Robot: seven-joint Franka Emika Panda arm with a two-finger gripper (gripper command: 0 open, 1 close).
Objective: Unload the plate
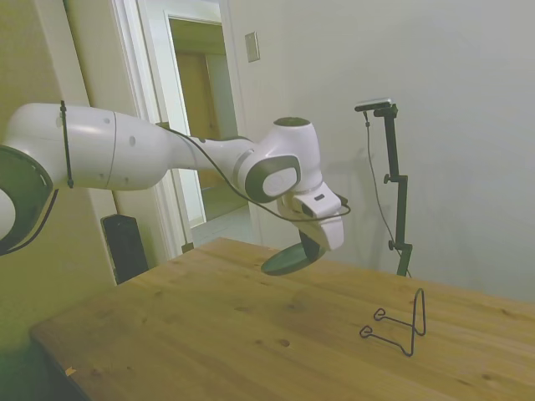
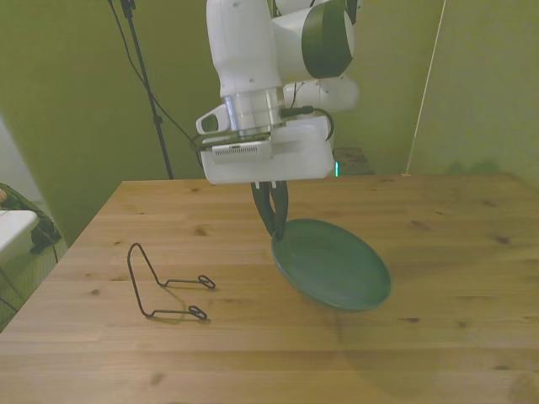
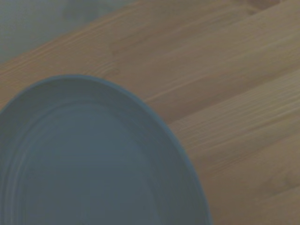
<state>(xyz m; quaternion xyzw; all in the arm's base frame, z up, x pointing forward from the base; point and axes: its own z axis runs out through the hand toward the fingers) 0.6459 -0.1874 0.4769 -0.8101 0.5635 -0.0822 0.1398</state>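
Observation:
The plate is a round green dish held in the air above the wooden table, tilted, with its dark underside showing in the side view. My gripper is shut on the plate's rim at the edge nearest the arm. The wrist view fills with the plate's pale grey-green face over the table planks. Nothing lies on the plate.
A thin black wire stand sits on the table at the front view's left, apart from the plate and holding nothing; in the side view this stand is nearer the camera than the gripper. An open doorway lies beyond the table.

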